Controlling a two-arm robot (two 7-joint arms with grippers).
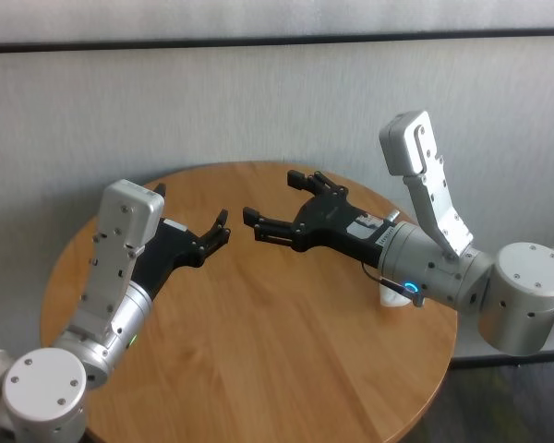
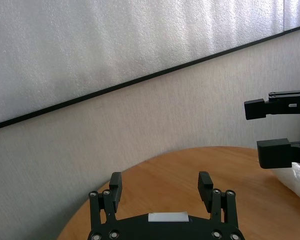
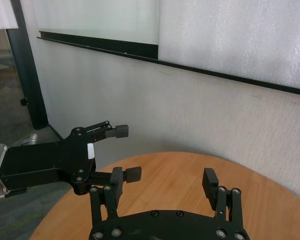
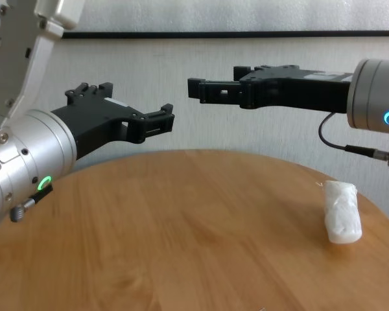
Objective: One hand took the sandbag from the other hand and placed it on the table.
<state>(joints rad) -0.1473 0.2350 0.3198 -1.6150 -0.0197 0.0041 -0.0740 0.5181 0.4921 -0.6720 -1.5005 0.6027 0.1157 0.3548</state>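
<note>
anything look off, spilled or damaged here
Nothing stands out. The small white crinkly plastic sandbag lies intact on the round light wood table, right side. Left gripper and right gripper hang open, empty, above it.

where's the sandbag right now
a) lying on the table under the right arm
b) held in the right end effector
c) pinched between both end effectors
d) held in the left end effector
a: the sandbag lies on the table below the right arm, while the left end effector and right end effector are open and empty.
</note>
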